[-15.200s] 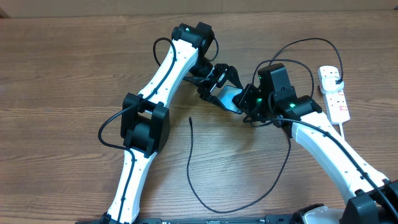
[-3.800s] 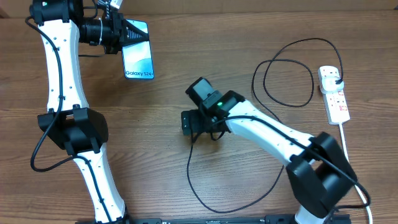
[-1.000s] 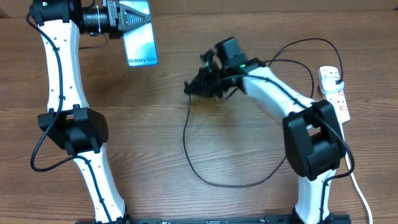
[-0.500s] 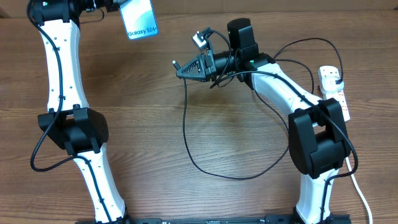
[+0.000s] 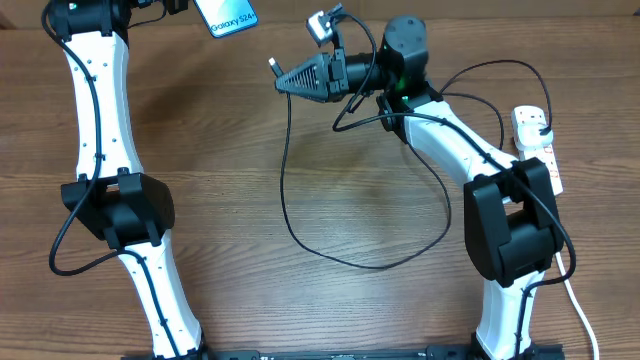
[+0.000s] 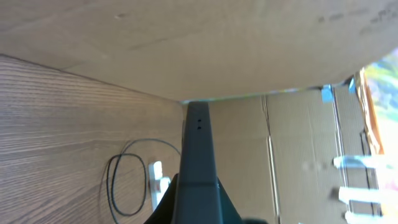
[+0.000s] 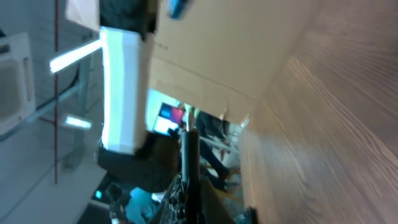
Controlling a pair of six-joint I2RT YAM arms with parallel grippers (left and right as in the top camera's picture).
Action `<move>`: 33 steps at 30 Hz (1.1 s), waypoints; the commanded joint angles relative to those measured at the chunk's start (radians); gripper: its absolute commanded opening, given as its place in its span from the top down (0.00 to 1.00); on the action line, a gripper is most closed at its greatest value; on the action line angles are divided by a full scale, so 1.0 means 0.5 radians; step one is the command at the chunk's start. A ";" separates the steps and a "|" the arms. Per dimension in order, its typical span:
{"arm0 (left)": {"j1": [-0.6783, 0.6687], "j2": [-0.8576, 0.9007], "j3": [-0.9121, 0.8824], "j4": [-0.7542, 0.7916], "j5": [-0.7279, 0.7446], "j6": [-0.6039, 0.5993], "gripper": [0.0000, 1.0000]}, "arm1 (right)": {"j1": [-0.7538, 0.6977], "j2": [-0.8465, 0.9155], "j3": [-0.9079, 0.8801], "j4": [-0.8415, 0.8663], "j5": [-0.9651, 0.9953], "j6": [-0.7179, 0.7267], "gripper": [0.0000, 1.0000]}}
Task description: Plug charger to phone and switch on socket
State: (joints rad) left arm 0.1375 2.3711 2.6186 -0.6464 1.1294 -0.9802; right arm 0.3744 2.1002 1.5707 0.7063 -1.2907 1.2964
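Observation:
The phone, its cyan screen showing, is held in the air at the top edge of the overhead view by my left gripper, which is shut on it. From the left wrist it appears edge-on as a dark bar. My right gripper is shut on the charger just behind its connector tip, which points left toward the phone, a short gap away. The black cable hangs down to the table, loops back right, and its plug sits in the socket. The right wrist view shows the tip between my fingers.
The white power strip lies at the table's right edge, its white cord running toward the front. The charger's slack forms a wide loop across the middle of the wooden table. A cardboard wall stands behind.
My right gripper has lifted the cable end off the table and swung it up and left. My left gripper has raised the phone further toward the back.

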 commanded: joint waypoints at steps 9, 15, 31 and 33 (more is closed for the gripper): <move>-0.150 -0.071 0.034 0.060 -0.076 -0.204 0.96 | 0.011 -0.026 0.029 0.414 0.272 0.813 0.96; -0.172 -0.071 0.034 0.077 -0.074 -0.252 0.96 | 0.011 -0.026 0.029 0.417 0.354 0.827 0.96; -0.172 -0.071 0.034 0.078 -0.057 -0.271 0.96 | 0.014 -0.026 0.029 0.416 0.517 0.827 0.96; -0.172 -0.071 0.034 0.077 -0.049 -0.271 0.96 | 0.014 -0.026 0.029 0.416 0.524 0.827 0.96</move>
State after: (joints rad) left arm 0.0502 2.3711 2.6186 -0.6178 1.0798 -1.1011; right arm 0.3756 2.1002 1.5707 0.9047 -1.0695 1.7020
